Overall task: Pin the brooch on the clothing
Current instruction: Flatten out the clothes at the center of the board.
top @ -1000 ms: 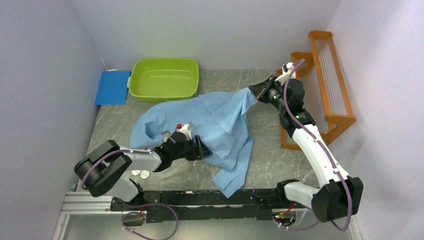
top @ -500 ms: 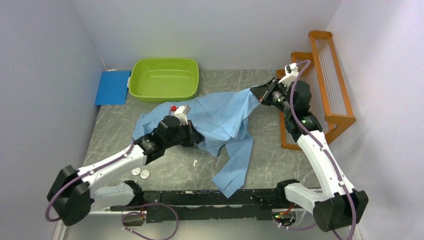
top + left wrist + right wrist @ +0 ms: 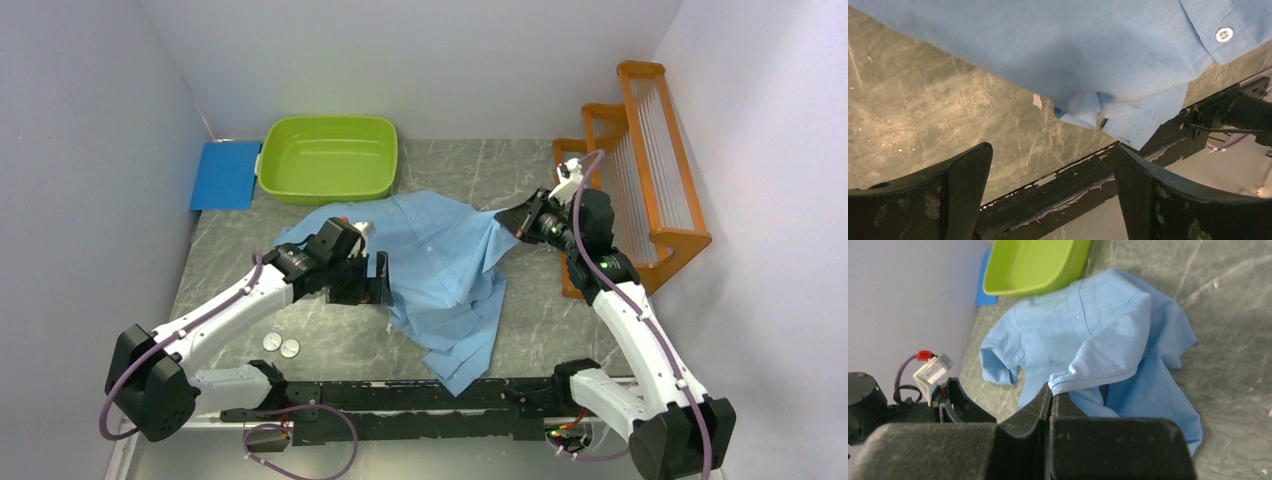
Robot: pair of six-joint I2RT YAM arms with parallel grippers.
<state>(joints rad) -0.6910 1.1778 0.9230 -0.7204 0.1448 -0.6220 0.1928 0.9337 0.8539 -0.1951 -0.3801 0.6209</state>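
The light blue shirt (image 3: 445, 260) lies crumpled on the grey table, one sleeve trailing toward the front rail. My right gripper (image 3: 508, 217) is shut on a fold of the shirt's right edge and holds it well above the table; the pinched hem shows in the right wrist view (image 3: 1054, 388). My left gripper (image 3: 377, 282) is open and empty, low over the table at the shirt's left edge. In the left wrist view (image 3: 1050, 155) the shirt (image 3: 1058, 55) lies beyond the fingertips. Two small round white discs (image 3: 280, 346) lie at the front left; I cannot tell if they are brooches.
A green tub (image 3: 328, 158) stands at the back, also in the right wrist view (image 3: 1033, 265). A blue pad (image 3: 225, 175) lies left of the green tub. An orange rack (image 3: 640, 170) stands at the right. The black front rail (image 3: 1158, 145) runs along the near edge.
My left arm has stretched out and its gripper has come off the shirt, now open beside it. My right gripper has moved nearer and lower with the shirt's edge; the shirt lies flatter.
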